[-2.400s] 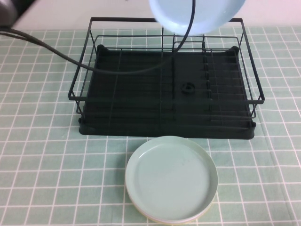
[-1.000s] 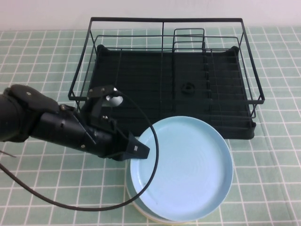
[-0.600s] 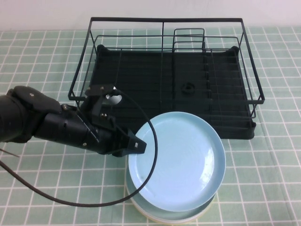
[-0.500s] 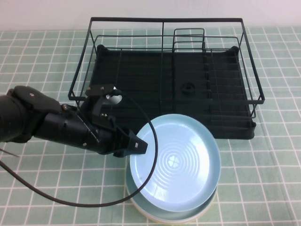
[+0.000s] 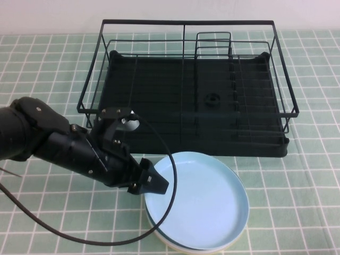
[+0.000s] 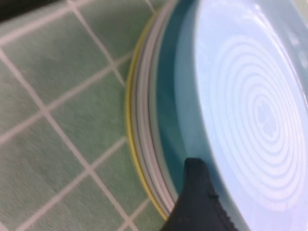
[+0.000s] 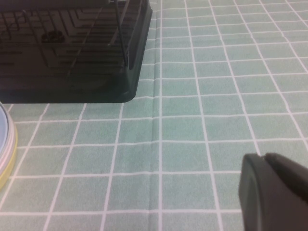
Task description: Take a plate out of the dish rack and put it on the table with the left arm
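Note:
The light sky-blue plate [image 5: 204, 204] lies almost flat on a stack of other plates on the table [image 5: 42, 58], in front of the dish rack [image 5: 191, 79]. My left gripper [image 5: 151, 184] is at the plate's left rim and open, with the arm reaching in from the left. In the left wrist view one black finger [image 6: 197, 197] lies against the outside of the plate's [image 6: 250, 96] rim; the other finger is hidden. The rack holds no plate. My right gripper [image 7: 264, 159] is shut and empty above the table, to the right of the rack [image 7: 72, 48].
Under the blue plate are stacked plates with pale and yellowish rims [image 5: 175, 245], which also show in the left wrist view [image 6: 144, 125]. A black cable [image 5: 172, 159] loops from the left arm over the plate's left side. Open cloth lies left and right of the rack.
The plate came down out of the air, tilted over the stack, and now lies nearly flat on it. My left gripper sank a long way toward the table with it.

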`<act>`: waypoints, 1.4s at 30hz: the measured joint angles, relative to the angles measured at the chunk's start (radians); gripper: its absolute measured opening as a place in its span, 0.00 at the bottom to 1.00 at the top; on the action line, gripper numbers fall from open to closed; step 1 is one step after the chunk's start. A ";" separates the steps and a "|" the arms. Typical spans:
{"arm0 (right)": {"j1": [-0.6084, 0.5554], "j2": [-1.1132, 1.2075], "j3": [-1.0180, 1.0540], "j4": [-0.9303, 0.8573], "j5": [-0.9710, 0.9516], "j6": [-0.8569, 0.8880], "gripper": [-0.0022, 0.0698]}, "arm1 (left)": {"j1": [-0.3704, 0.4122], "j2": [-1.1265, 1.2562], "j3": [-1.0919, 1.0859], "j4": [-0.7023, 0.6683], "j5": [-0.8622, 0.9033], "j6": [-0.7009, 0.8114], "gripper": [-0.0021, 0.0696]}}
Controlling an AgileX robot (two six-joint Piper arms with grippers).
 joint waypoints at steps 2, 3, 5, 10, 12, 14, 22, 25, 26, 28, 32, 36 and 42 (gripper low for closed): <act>0.000 0.000 0.000 0.000 0.000 0.000 0.00 | 0.000 0.000 0.000 0.012 0.009 0.000 0.62; 0.000 0.000 0.000 0.000 0.000 0.000 0.00 | 0.000 0.000 0.000 0.022 0.011 -0.005 0.62; 0.000 0.000 0.000 0.000 0.000 0.000 0.00 | 0.000 0.000 -0.005 0.063 0.013 -0.032 0.61; 0.000 0.000 0.000 0.000 0.000 0.000 0.00 | 0.000 -0.040 -0.068 0.222 -0.001 -0.144 0.55; 0.000 0.000 0.000 0.000 0.000 0.000 0.00 | 0.000 -0.066 -0.098 0.283 -0.011 -0.181 0.50; 0.000 0.000 0.000 0.000 0.000 0.000 0.00 | 0.000 -0.099 -0.127 0.341 -0.028 -0.212 0.42; 0.000 0.000 0.000 0.000 0.000 0.000 0.00 | 0.000 -0.286 -0.144 0.581 -0.166 -0.334 0.05; 0.000 0.000 0.000 0.000 0.000 0.000 0.00 | 0.000 -0.386 -0.082 0.717 -0.248 -0.478 0.04; 0.000 0.000 0.000 0.000 0.000 0.000 0.00 | 0.000 -0.429 -0.047 0.748 -0.280 -0.521 0.03; 0.000 0.000 0.000 0.000 0.000 0.000 0.00 | 0.000 -0.523 0.028 0.778 -0.335 -0.574 0.03; 0.000 0.000 0.000 0.000 0.000 0.000 0.00 | 0.000 -0.718 0.188 0.790 -0.400 -0.646 0.03; 0.000 0.000 0.000 0.000 0.000 0.000 0.00 | 0.000 -0.871 0.302 0.790 -0.368 -0.709 0.03; 0.000 0.000 0.000 0.000 0.000 0.000 0.00 | 0.000 -0.988 0.386 0.790 -0.227 -0.727 0.03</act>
